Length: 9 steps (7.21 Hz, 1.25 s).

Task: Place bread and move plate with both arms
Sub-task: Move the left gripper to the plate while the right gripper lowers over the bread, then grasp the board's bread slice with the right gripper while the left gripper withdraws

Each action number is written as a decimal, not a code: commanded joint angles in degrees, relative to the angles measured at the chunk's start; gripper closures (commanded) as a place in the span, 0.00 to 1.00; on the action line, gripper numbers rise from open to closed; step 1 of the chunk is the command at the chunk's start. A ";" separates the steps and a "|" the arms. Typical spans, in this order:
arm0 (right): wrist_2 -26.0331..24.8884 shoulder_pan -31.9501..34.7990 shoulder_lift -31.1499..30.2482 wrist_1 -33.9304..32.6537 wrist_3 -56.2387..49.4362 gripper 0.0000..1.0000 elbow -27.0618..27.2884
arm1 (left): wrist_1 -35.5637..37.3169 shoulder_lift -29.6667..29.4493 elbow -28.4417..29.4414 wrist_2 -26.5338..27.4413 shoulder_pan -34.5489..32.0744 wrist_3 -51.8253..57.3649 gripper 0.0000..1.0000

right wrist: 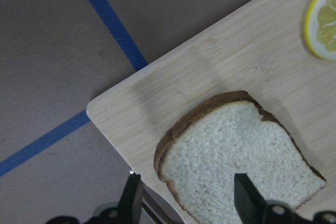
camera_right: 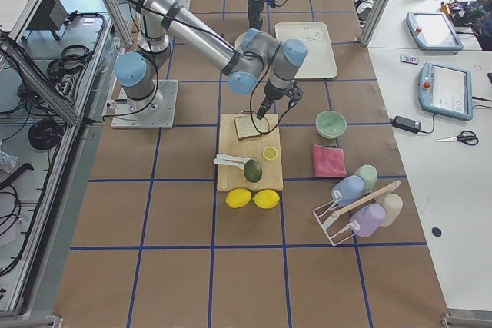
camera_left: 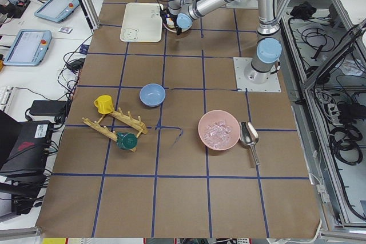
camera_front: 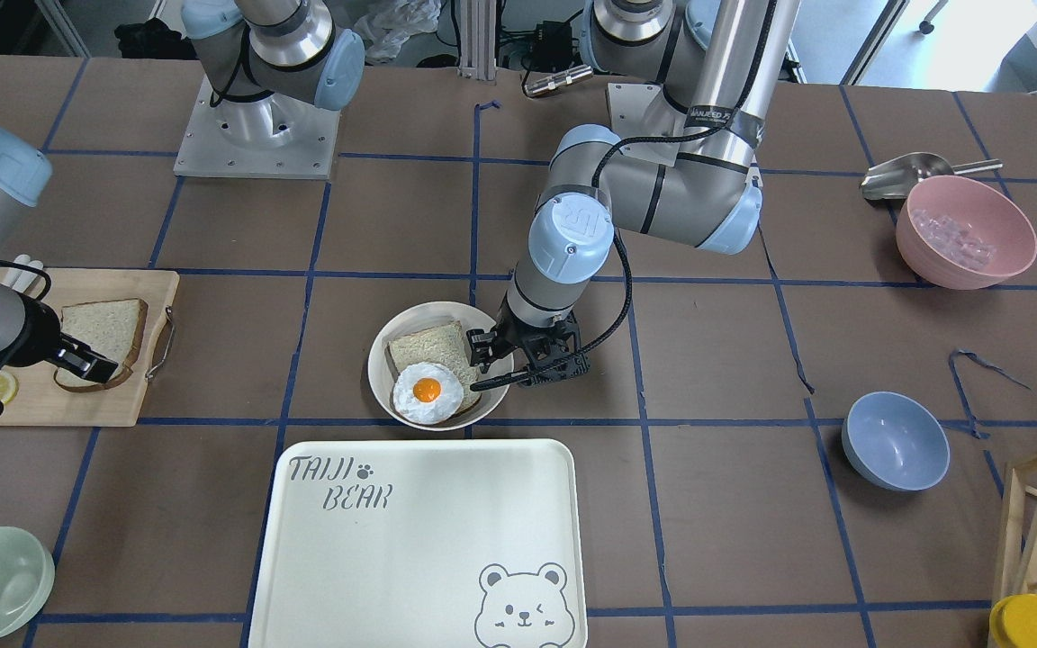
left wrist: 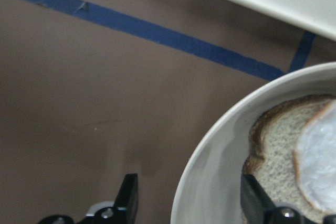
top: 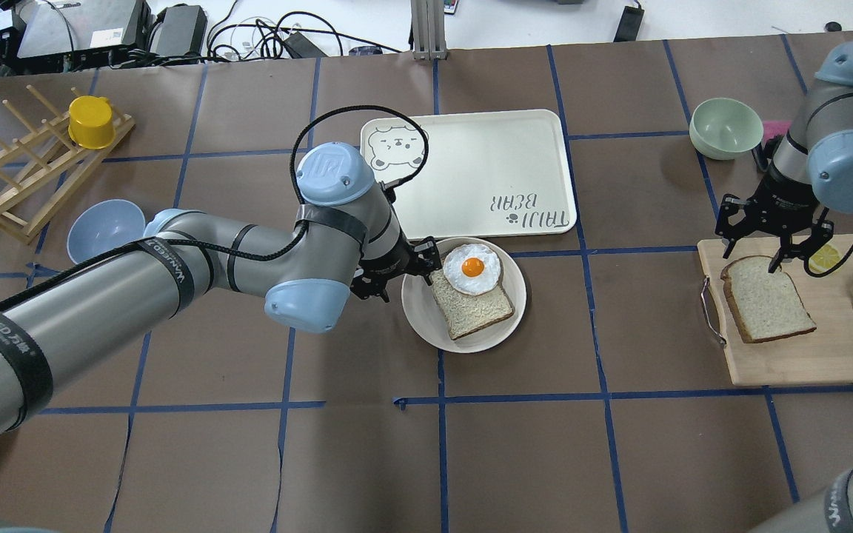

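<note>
seen from across the table, nearest is a large cream tray [camera_front: 320, 576] printed with a bear, lying flat and bare. it is probably where the plate will end up.

just beyond the tray, close to its far edge but apart from it, sits the round cream plate [camera_front: 375, 369]. it holds a second slice [camera_front: 428, 345] of bread with a fried egg [camera_front: 428, 391] on top, yolk up. this looks like an open sandwich lacking its lid.

the left gripper [camera_front: 484, 364] is low at the plate's rim on the robot's left side. its wrist camera shows the jaws apart, one finger outside the rim over the table and one inside over the plate's floor. the gripper seems to be leaving the plate. nothing is gripped.

at about the same depth, well off to the robot's right, a wooden cutting board [top: 789, 363] carries the bread [top: 767, 300]. the slice lies flat near the board's handle end, with a lemon slice [top: 826, 255] near it.

the right gripper [right wrist: 188, 203] hovers over the bread, pointing down with jaws apart. one finger is above the slice, the other just past the board's edge, by its metal handle. that offset suits closing on the slice's edge rather than pressing its face. whether the tips touch the bread cannot be told.

farthest back, both arm bases stand bolted to the table.

the bread has not been placed and the plate has not been moved, so the task looks to be at its start.
</note>
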 commanded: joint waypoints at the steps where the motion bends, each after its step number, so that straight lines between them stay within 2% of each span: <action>1: 1.17 0.00 1.89 -0.43 2.42 0.36 -0.01 | -4.36 4.40 3.45 0.42 0.89 1.80 0.01; 4: 1.26 0.00 2.69 -0.43 2.69 0.37 -0.01 | -12.55 12.91 3.64 10.85 4.59 16.28 0.00; 5: 1.17 0.00 2.69 -0.34 2.60 0.41 -0.01 | -16.83 16.43 3.55 12.45 5.02 19.27 0.00; 6: 1.17 0.00 2.69 -0.34 2.69 0.49 0.08 | -21.05 18.81 3.46 12.55 6.25 22.17 0.00; 7: 1.26 0.00 2.69 -0.25 2.69 0.54 0.08 | -21.01 19.19 3.64 11.51 7.04 22.11 0.00; 9: 1.26 0.00 2.95 -0.34 2.60 0.58 0.08 | -21.18 19.36 4.60 11.50 7.40 22.29 0.00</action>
